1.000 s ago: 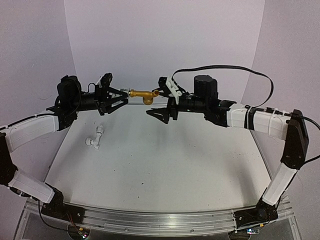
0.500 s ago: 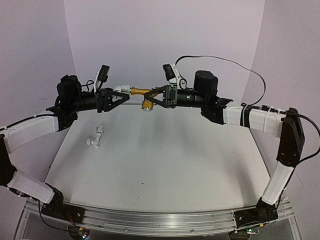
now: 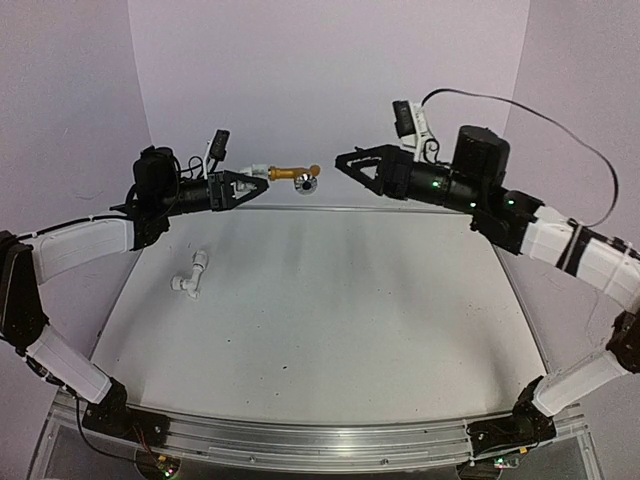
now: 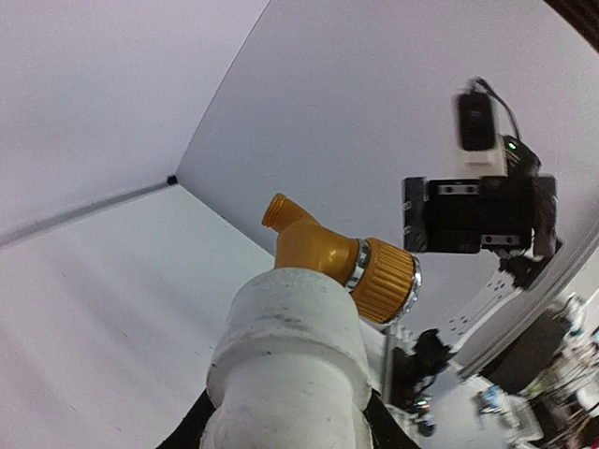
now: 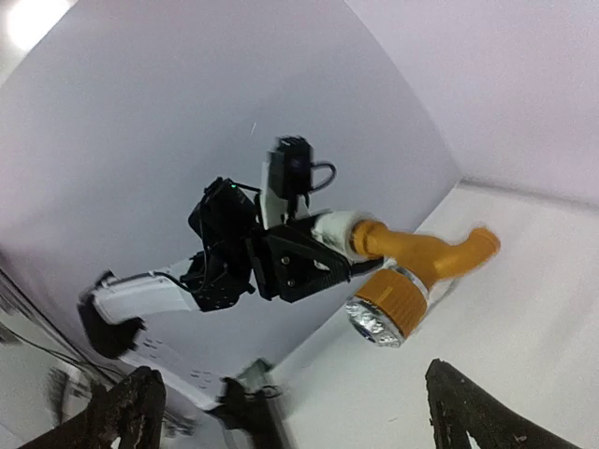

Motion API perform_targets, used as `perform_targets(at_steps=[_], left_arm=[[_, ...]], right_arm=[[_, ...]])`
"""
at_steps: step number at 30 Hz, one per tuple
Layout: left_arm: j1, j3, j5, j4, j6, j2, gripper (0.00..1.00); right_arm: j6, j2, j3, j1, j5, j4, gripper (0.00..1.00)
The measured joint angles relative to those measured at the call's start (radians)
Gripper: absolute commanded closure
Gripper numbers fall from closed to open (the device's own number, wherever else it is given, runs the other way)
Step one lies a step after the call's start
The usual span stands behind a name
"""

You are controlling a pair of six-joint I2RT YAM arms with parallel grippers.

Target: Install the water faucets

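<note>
My left gripper (image 3: 262, 174) is shut on a stubby white pipe fitting (image 3: 254, 171) held in the air at the back left. The yellow-gold faucet (image 3: 292, 173) sticks out of the fitting to the right, its silvery end (image 3: 307, 184) hanging below. In the left wrist view the fitting (image 4: 290, 355) fills the bottom and the gold faucet (image 4: 318, 248) sits on its end. My right gripper (image 3: 352, 170) is open and empty, a short way right of the faucet. The right wrist view shows the faucet (image 5: 421, 253) ahead, between my spread fingers (image 5: 126, 412). A small white plastic piece (image 3: 190, 274) lies on the table at left; I cannot tell if it is the white faucet.
The white table (image 3: 330, 320) is backed by pale walls. Its metal front rail (image 3: 320, 440) carries both arm bases. The right arm's black cable (image 3: 560, 130) loops above that arm.
My right gripper has let go of the gold faucet and drawn back to the right and up. My left gripper still holds the fitting, now with the faucet left standing in it.
</note>
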Motion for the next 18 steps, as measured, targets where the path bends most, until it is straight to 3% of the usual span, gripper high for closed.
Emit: perform_targets(at_steps=[5, 9, 14, 18], left_arm=[[-0.009, -0.074, 0.061, 0.005, -0.397, -0.003, 1.00], [-0.022, -0.145, 0.100, -0.013, -0.555, -0.031, 1.00], [-0.041, -0.157, 0.113, -0.019, -0.624, -0.084, 1.00], [-0.070, -0.155, 0.129, -0.008, -0.637, -0.100, 1.00]], right_arm=[[-0.716, -0.193, -0.094, 0.043, 0.116, -0.064, 0.02], [-1.074, -0.117, -0.100, 0.042, 0.129, -0.061, 0.02], [-1.231, 0.074, -0.097, 0.042, 0.075, -0.070, 0.02], [-1.213, 0.175, -0.074, 0.048, 0.036, -0.032, 0.11]])
